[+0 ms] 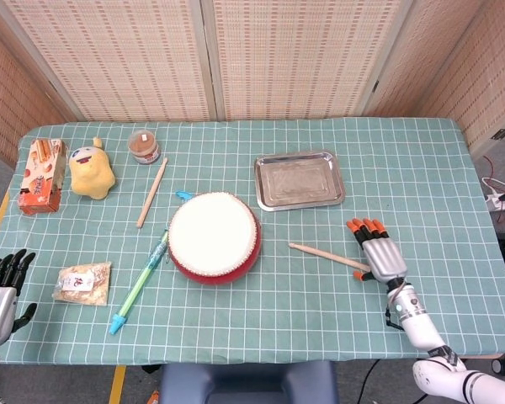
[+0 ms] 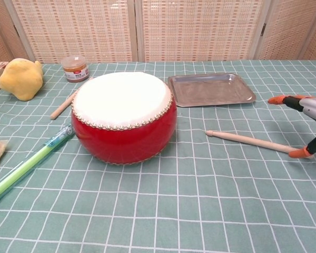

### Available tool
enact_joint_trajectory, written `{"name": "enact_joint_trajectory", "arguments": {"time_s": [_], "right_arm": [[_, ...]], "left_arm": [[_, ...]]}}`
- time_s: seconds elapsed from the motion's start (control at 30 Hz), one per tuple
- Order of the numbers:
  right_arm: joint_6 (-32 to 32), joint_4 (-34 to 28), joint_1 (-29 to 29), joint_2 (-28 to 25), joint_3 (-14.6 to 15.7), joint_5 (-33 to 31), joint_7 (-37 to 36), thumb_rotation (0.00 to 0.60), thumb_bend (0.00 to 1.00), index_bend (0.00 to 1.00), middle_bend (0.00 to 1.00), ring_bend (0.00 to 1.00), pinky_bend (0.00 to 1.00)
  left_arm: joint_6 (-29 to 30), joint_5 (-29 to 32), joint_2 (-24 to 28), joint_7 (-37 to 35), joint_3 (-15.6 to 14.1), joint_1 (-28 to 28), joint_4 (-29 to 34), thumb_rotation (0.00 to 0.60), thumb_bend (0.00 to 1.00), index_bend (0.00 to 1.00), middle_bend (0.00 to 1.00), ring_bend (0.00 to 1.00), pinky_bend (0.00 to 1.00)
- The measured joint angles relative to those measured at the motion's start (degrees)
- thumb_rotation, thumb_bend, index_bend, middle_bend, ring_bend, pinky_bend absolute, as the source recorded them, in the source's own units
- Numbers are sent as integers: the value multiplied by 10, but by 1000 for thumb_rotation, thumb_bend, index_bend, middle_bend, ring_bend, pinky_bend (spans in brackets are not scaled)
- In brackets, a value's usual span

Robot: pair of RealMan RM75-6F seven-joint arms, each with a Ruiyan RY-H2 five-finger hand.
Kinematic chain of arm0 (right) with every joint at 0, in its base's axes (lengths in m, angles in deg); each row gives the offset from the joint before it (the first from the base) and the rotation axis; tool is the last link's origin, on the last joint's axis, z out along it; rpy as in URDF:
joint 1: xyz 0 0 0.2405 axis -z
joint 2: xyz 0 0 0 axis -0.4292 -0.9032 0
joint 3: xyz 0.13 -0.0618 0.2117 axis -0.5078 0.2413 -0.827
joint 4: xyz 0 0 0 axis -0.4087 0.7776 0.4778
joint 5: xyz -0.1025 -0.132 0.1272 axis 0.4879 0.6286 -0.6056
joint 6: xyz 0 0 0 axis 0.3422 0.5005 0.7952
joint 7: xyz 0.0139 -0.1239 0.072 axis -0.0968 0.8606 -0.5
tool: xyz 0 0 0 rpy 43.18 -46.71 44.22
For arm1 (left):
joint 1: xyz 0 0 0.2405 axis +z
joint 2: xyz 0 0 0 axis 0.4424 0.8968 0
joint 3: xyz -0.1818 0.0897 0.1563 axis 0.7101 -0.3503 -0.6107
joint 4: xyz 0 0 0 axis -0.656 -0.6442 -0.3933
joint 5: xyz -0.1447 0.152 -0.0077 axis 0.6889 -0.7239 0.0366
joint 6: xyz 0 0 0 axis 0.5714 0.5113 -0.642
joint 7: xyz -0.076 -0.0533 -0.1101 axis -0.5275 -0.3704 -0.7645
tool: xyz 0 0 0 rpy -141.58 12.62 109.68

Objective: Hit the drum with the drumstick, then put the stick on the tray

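- My right hand (image 1: 379, 252) is hovering low over the green checked cloth at the near right, metal-backed fingers with orange rubbery tips stretched out flat and apart, gripping nothing.
- My thumb tip is resting right at the butt end of the drumstick (image 1: 324, 252), a slim, pale wooden rod lying flat on the cloth, its small rounded head pointing left toward the drum (image 1: 214, 236).
- The drum is sitting mid-table: round, glossy red shell, smooth white skin, a ring of pale studs around the rim.
- The tray (image 1: 299, 179) is lying far of the stick, well apart from it: a shiny rectangular metal dish with rounded corners and a raised lip.
- My left hand (image 1: 2, 286) is showing at the near left edge, dark fingers spread and pointing up, holding nothing.
- The head view alone is giving me that left hand, plus the whole of the snack box (image 1: 41, 175) at the far left and of the flat crinkly packet (image 1: 82, 283) near it.
- The chest view is catching the drum's bulging side and the stick lying level on the cloth, with only the edge of my right hand (image 2: 305, 124) at the frame's right.
- Both views are showing a second wooden stick (image 1: 151, 192), a soft yellow plush toy (image 1: 92, 168), a small brown jar (image 1: 143, 146) and a translucent green pen-shaped tube (image 1: 140, 282) left of the drum.
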Motion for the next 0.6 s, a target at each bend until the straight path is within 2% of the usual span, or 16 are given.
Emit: {"name": "enact_joint_trajectory", "arguments": {"time_s": [0.1,0.23,0.6], "right_arm": [[-29,-37,-17,-6,-4,-8,-12,600,205,290,49,0,62],[-47,-30,-41,14,-16,-26,-8,600,266,392,48,0,68],[-98,66,-96,89,-41,-82,0,600,298,424,48,0,69]], "left_arm": [[1,-4,0,1,-1,0,1,600,249,33,0,0,21],[1,-4,1,-2,-1,0,1,600,249,32,0,0,20],[-2,-1,2,-11,-3,3,-5,600,249,32,0,0,20]]}}
